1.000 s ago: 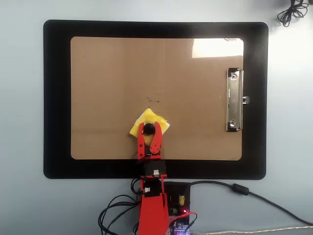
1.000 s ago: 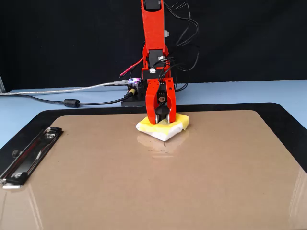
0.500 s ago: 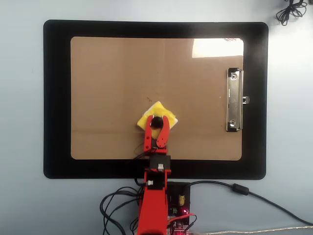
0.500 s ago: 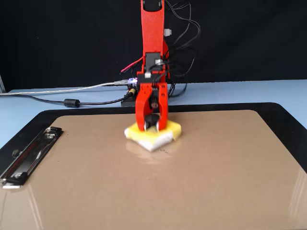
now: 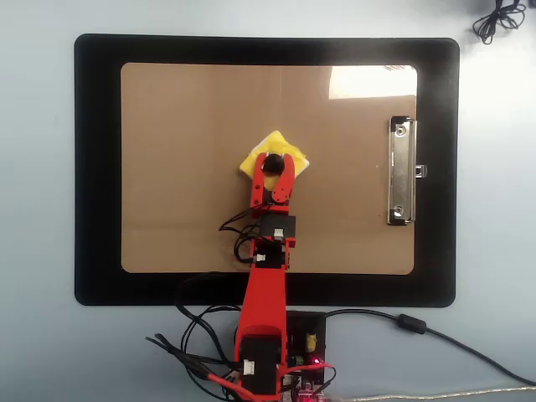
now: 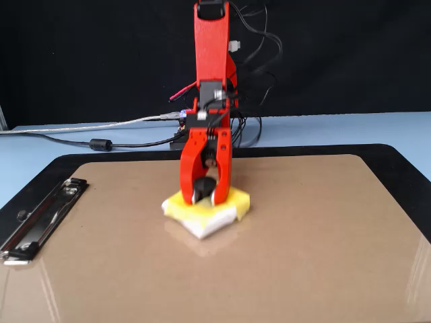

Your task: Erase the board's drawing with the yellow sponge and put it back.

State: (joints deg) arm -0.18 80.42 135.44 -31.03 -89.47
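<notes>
Overhead view puts your gripper (image 5: 271, 165) near the middle of the board (image 5: 193, 126), its jaws closed around the black knob of the yellow sponge (image 5: 252, 157), which lies flat on the brown surface. The clip (image 5: 402, 172) sits at three o'clock from the sponge. You see no drawing anywhere on the bare board, so either it is wiped or it hides under the sponge; I judge wiping under way or finished, with the return still left.

Fixed view shows what the top camera cannot: the sponge (image 6: 232, 205) presses on the board (image 6: 323, 235), and both jaws of the gripper (image 6: 204, 195) hug the knob (image 6: 204, 186).
</notes>
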